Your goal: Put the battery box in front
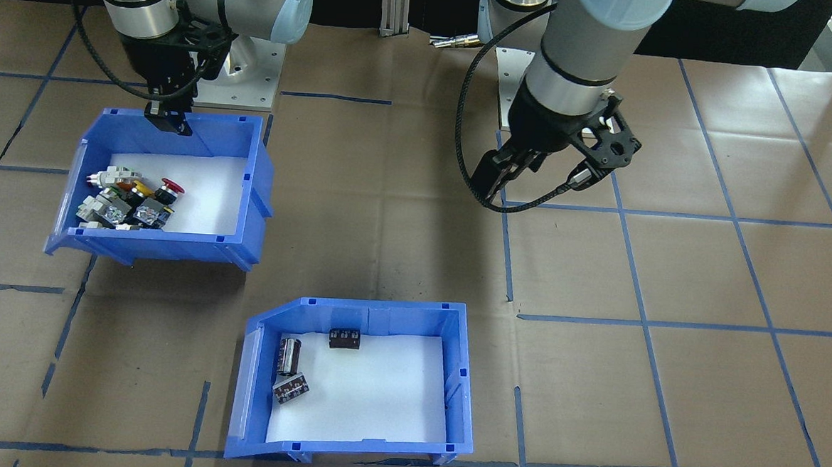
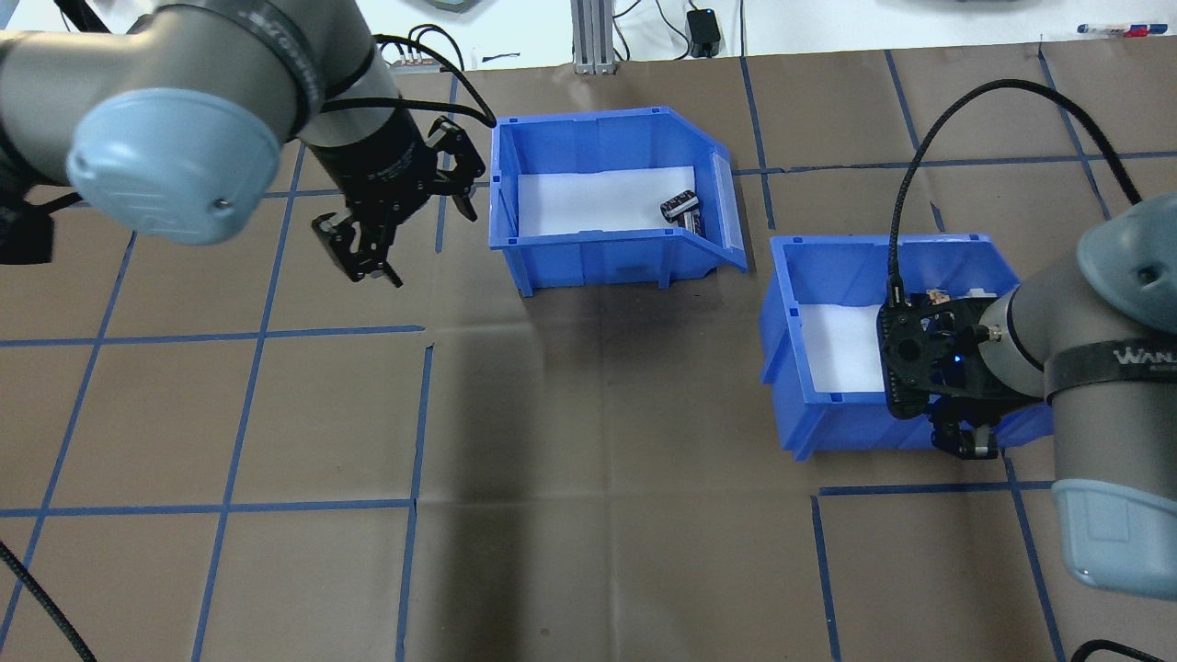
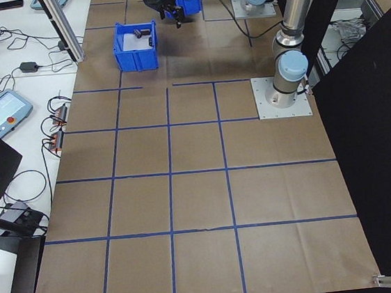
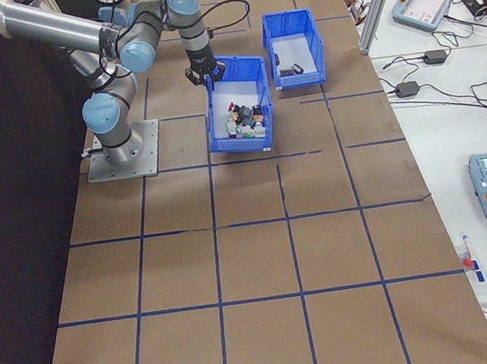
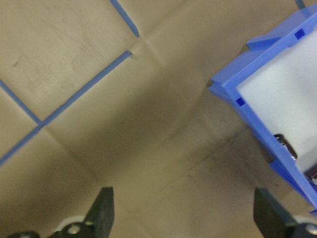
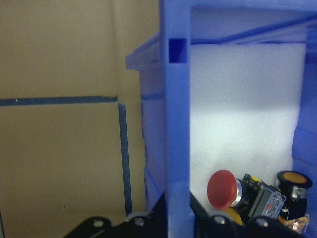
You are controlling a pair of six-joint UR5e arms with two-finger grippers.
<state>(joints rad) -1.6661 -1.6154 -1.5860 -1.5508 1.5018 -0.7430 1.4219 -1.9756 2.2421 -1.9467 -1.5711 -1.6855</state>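
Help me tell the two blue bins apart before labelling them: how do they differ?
The battery box holds a few dark cylinders; the switch bin holds colourful push-buttons. The battery box stands free and farther from the robot; the right gripper grips the switch bin's wall. Both are blue, similar in size, with white liners and a sloped end.

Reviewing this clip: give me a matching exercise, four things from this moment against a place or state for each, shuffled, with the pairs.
Things:
1. battery box
2. switch bin
3. left gripper
4. right gripper

States:
A. shut on a blue wall
B. open over bare table
C. holds a red push-button
D. holds dark cylinders on a white liner

Pairs: 1-D, 2-C, 3-B, 4-A
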